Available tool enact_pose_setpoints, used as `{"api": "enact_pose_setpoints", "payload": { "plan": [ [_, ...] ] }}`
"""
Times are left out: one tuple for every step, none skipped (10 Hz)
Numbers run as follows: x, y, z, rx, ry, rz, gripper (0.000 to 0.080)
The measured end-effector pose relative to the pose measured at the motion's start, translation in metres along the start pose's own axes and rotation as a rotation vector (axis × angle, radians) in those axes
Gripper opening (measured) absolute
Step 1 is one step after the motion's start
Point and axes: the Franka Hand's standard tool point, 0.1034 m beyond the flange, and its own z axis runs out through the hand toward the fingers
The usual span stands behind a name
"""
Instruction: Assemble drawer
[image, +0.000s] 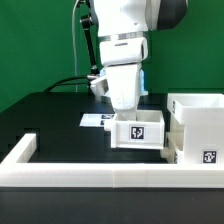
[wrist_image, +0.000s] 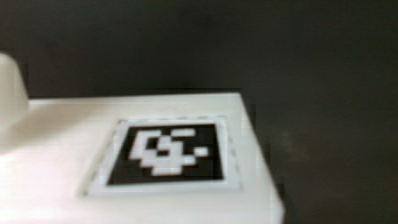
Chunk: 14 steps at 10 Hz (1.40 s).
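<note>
A small white drawer box (image: 141, 131) with a black marker tag on its front is held up off the black table by my gripper in the middle of the exterior view. My gripper (image: 126, 112) is low over that box's left part, and its fingertips are hidden behind the box's rim. The wrist view's lower left is filled by a white part's face (wrist_image: 178, 205) bearing a marker tag (wrist_image: 169, 152); no fingers show there. A larger white open box (image: 199, 122) with a tag low on its front stands right beside the small box, at the exterior view's right.
A white L-shaped rail (image: 95, 176) runs along the table's front and up the exterior view's left. The marker board (image: 96, 120) lies flat behind the small box. A black cable hangs behind the arm. Black table (wrist_image: 329, 60) shows beside the white part.
</note>
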Motion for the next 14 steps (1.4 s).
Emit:
{"api": "enact_pose_setpoints", "payload": {
  "plan": [
    [0.004,0.001,-0.001,0.005,0.001,-0.006,0.0044],
    [0.005,0.003,-0.001,0.004,0.001,-0.009,0.0044],
    [0.005,0.002,-0.001,0.004,0.001,-0.008,0.0044],
    [0.005,0.002,0.0,0.005,0.001,-0.007,0.0044],
    [0.004,0.0,0.0,0.017,0.0,-0.006,0.0044],
    [0.005,-0.001,0.0,0.031,-0.001,-0.008,0.0044],
    [0.008,-0.001,0.0,0.029,0.001,-0.012,0.0044],
    [0.011,0.001,-0.001,0.029,0.002,-0.016,0.0044],
    [0.014,0.002,-0.002,0.03,0.002,-0.018,0.0044],
    [0.016,0.002,-0.001,0.032,0.003,-0.021,0.0044],
    [0.018,0.003,0.0,0.033,0.005,-0.023,0.0044],
    [0.019,0.003,0.001,0.042,0.006,-0.026,0.0044],
    [0.021,0.002,0.003,0.048,0.007,-0.03,0.0044],
    [0.023,0.001,0.004,0.05,0.008,-0.034,0.0044]
  ]
}}
